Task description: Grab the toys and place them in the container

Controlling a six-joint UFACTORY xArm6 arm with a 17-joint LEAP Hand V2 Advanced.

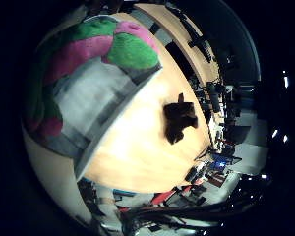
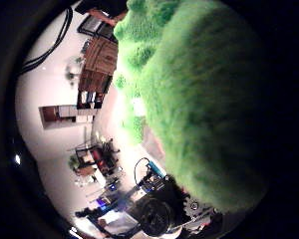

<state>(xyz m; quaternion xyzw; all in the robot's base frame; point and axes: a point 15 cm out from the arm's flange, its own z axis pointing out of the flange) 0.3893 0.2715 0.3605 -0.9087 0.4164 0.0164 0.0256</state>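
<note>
A fuzzy green plush toy (image 2: 204,95) fills much of the right thumb side palm view, so it is close to my right hand's palm. In the right little finger side palm view a green and pink plush (image 1: 103,47) lies against a grey container (image 1: 88,108) that stands on the wooden table (image 1: 138,147). I cannot tell whether this plush is inside the container or just over it. A small dark plush toy (image 1: 180,118) lies on the table beside the container, away from the hand.
The table's edge runs past the dark toy, with dark chairs and equipment (image 1: 221,93) beyond it. Shelves (image 2: 95,70) and room clutter (image 2: 120,189) show beyond the green plush in the thumb side view.
</note>
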